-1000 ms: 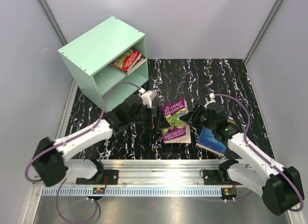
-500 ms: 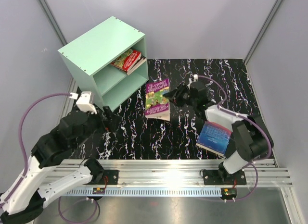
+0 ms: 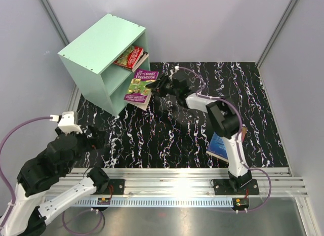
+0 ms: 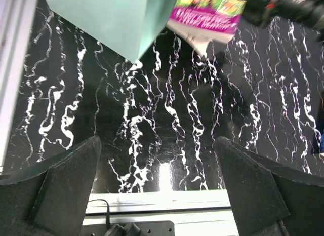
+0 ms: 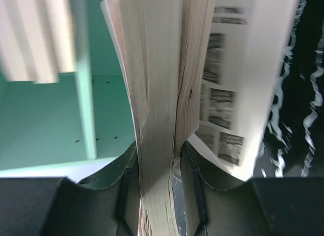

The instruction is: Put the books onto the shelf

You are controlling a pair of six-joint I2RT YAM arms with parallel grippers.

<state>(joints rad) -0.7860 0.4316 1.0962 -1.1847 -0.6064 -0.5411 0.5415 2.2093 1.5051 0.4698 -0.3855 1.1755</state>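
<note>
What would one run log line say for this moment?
right gripper: shut on purple book, before shelf lower compartment | left gripper: open, empty | red book: upper compartment | blue book: on table

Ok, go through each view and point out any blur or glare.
Top external: sharp, but bright glare on the metal rail. Left wrist: a white glare patch on the glossy table; shelf corner crisp. Right wrist: the purple book pages and the shelf behind look smeared and soft.
</note>
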